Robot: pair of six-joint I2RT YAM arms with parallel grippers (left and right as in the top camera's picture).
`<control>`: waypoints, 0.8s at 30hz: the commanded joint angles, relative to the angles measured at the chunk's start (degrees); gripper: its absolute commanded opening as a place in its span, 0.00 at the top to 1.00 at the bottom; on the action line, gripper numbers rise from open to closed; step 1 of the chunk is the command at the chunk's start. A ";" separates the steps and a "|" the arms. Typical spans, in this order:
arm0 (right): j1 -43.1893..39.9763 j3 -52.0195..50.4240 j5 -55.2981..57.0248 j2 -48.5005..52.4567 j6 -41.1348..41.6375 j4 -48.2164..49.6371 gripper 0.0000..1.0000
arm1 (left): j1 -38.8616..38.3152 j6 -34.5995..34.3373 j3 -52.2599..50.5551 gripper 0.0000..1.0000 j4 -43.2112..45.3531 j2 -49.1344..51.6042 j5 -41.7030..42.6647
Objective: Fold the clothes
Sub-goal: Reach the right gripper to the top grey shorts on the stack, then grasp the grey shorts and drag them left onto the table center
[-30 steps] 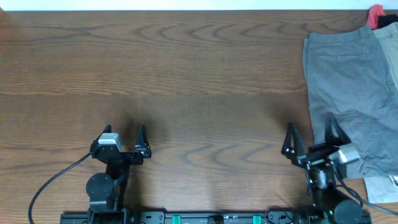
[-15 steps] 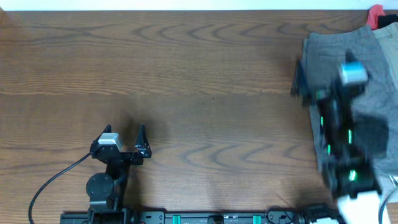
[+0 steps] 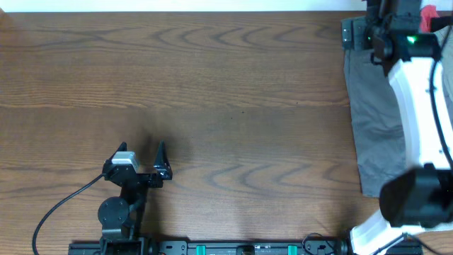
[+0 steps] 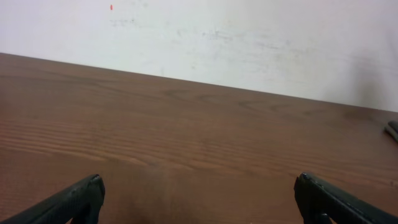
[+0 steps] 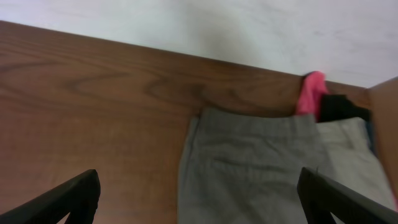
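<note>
— Starting with the left arm (image 3: 126, 180): how do its jaws stand?

— Spread wide, with nothing between them. The arm sits low at the near left of the brown wood-grain counter (image 3: 212, 85). Its wrist view shows bare wood running up to a white wall (image 4: 249, 37), and a dark object at the right edge.

— And the right arm (image 3: 417, 99)?

— Stretched out to the far right corner, its white link lying above the mid-grey cotton garment (image 3: 371, 120). Its jaws are wide as well: in the right wrist view the two dark tips sit at the bottom corners of the frame, holding nothing.

— Where exactly is the grey garment?

— Flat on the counter along the right side, one end close to the far edge. In the right wrist view the grey garment (image 5: 249, 165) lies ahead of the jaws, and a curved stitched pocket seam shows on it.

— Anything beside it?

— A khaki-beige garment (image 5: 348, 149) lies against its right side. At the far end of those two sits a bright pink cloth (image 5: 311, 93) with a small black item (image 5: 339, 107) against it. What that item is, I cannot tell.
</note>
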 commanded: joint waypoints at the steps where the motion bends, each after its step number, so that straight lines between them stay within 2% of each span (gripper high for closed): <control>1: -0.68 2.01 2.27 4.26 -0.52 1.51 0.01 | -0.11 0.57 -1.01 0.02 -1.90 -0.31 0.63; 8: -1.73 2.01 2.80 16.11 -0.15 4.39 0.01 | -0.11 0.57 -1.01 0.02 -1.90 -0.31 0.63; 13: -2.54 2.01 2.89 23.69 3.87 7.82 0.01 | -0.11 0.57 -1.01 0.02 -1.90 -0.31 0.63; 22: -4.13 1.99 1.07 30.82 7.34 10.86 0.01 | -0.11 0.57 -1.01 0.02 -1.90 -0.31 0.63; 24: -4.13 1.99 0.57 31.34 7.48 10.95 0.04 | -0.11 0.57 -1.01 0.02 -1.90 -0.31 0.63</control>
